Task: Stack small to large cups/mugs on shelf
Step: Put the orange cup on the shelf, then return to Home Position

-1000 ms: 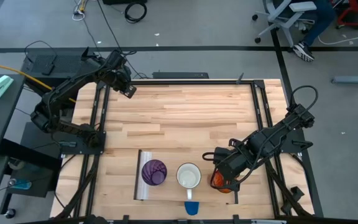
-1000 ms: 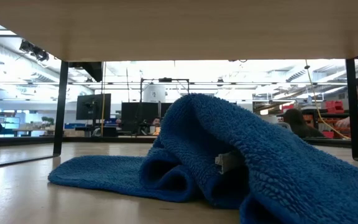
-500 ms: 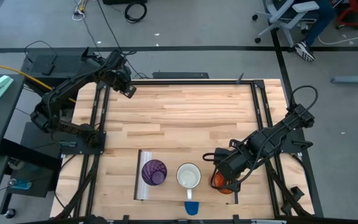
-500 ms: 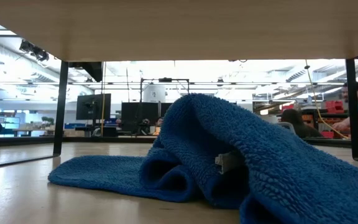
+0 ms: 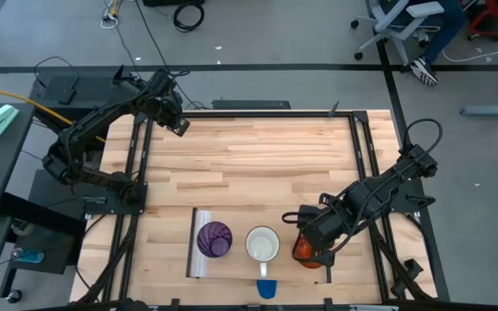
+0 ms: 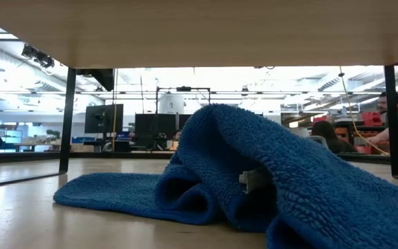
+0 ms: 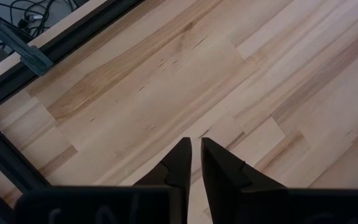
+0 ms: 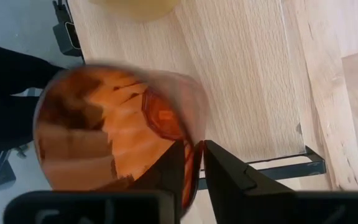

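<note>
High view: three vessels in a row at lower centre on the shelf (image 5: 240,219): purple tumbler (image 5: 213,239), white mug (image 5: 263,245), orange tumbler (image 5: 305,250) under the right gripper (image 5: 311,250). Left gripper (image 5: 178,126) parked upper left.

Low view: only a blue towel (image 6: 240,173).

Left wrist view: fingers nearly closed on nothing.

Right wrist view: fingers pinched narrow across the tumbler's rim wall. Thin, smooth grip; could slip, tilt, or knock the mug just beside.

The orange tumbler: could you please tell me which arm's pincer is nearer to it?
Right. The right pincer is at the orange tumbler, fingers pinching its rim. The left pincer sits shut at the table's far left corner.
</note>
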Controlling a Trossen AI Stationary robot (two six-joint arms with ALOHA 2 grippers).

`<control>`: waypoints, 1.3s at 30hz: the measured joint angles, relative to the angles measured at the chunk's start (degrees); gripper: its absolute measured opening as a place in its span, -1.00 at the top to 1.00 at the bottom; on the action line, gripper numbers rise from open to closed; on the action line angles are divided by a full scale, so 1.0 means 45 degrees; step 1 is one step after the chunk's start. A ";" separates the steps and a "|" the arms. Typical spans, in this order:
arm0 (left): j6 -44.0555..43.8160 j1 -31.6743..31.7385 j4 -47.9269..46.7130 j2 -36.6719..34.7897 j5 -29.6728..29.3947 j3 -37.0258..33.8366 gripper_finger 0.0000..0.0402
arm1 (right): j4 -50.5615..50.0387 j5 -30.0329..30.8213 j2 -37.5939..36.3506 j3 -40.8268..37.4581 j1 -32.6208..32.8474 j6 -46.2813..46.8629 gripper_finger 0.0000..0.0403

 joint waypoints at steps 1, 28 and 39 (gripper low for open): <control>0.0000 0.0005 0.0000 0.0000 0.0000 0.0000 0.78 | 0.0000 0.0000 0.0000 0.0000 -0.0034 0.0000 0.64; 0.0102 0.0000 0.0010 0.0000 0.0000 0.0000 0.76 | -0.0336 0.0164 -0.0141 0.2411 -0.0475 -0.0119 0.49; 0.0082 0.0004 0.0200 0.0000 -0.0005 0.0000 0.83 | -0.0998 0.3595 -0.1693 0.5043 -0.0425 -0.0822 0.49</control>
